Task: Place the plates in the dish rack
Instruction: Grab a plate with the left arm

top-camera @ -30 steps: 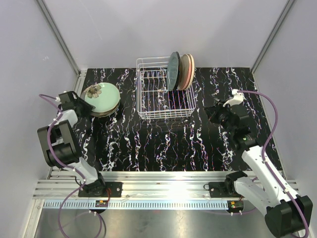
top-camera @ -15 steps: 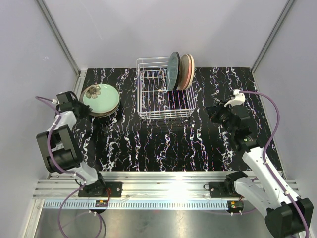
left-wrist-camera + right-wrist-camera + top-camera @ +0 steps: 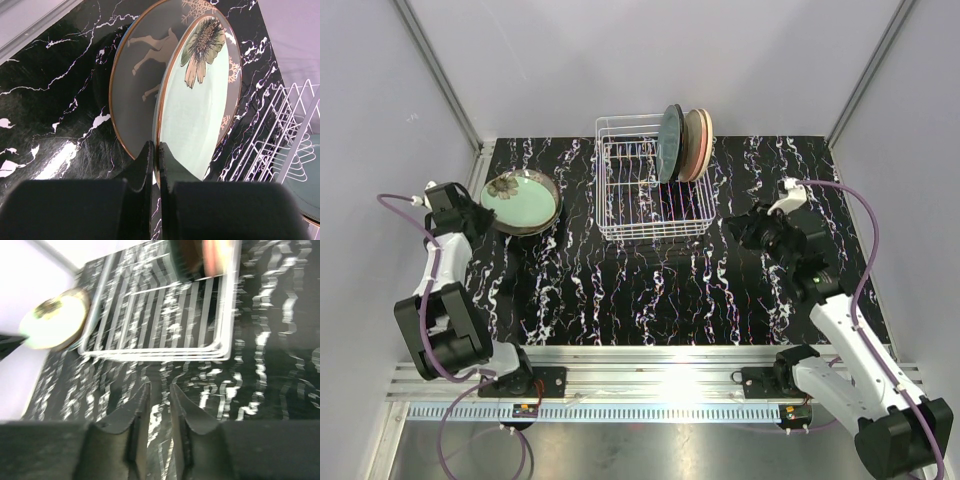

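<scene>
Since a second ago, left gripper (image 3: 156,150) has clamped the rim of the mint-green floral plate (image 3: 197,115), tilting it off the deer plate (image 3: 137,90); its wrist view and the top view show this. Right gripper (image 3: 156,390) gapes slightly, empty, near the dish rack (image 3: 650,236) on the black marbled table (image 3: 650,290).

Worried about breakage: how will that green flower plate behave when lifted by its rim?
The green flower plate looks glossy glazed ceramic, so probably stiff, brittle and slippery. The left pincer grips only its rim, so it may swing or slip.
</scene>
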Robot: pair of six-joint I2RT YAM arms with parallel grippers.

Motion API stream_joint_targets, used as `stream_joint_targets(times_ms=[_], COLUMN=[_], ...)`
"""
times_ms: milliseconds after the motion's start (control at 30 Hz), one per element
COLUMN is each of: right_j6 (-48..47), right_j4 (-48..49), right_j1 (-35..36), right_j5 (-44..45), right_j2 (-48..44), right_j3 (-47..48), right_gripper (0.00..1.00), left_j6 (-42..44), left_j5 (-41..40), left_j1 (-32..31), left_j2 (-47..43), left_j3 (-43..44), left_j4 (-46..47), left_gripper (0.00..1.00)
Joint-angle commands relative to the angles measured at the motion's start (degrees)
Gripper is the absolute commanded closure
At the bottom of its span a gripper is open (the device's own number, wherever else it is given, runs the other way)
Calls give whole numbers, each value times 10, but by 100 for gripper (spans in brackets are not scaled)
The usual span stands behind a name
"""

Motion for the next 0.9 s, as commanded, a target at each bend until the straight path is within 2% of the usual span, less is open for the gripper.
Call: stream_joint_targets(times_ms=[0, 133, 300, 467, 667, 867], right_j6=[4, 27, -9, 36, 92, 144], right_j4=[30, 52, 43, 102, 120, 81], right_j1=[0, 15, 141, 189, 255, 317], right_j5=[-103, -152, -68, -53, -20, 25], right_j2=[10, 44, 92, 166, 316, 479], right_j3=[34, 42, 85, 115, 225, 412], right_gripper=[70, 67, 59, 55, 48, 36], left_j6=[-1, -6, -15, -27, -42, -50], left_j5=[-4, 2, 3, 23, 64, 71], left_j1=[2, 5, 8, 12, 22, 34], left_j2=[-27, -34, -52, -71, -64, -61], left_j3=[3, -1, -10, -13, -7, -16], left_j4=[20, 22, 25, 39, 49, 54], left_gripper=[100, 100, 100, 100, 100, 100])
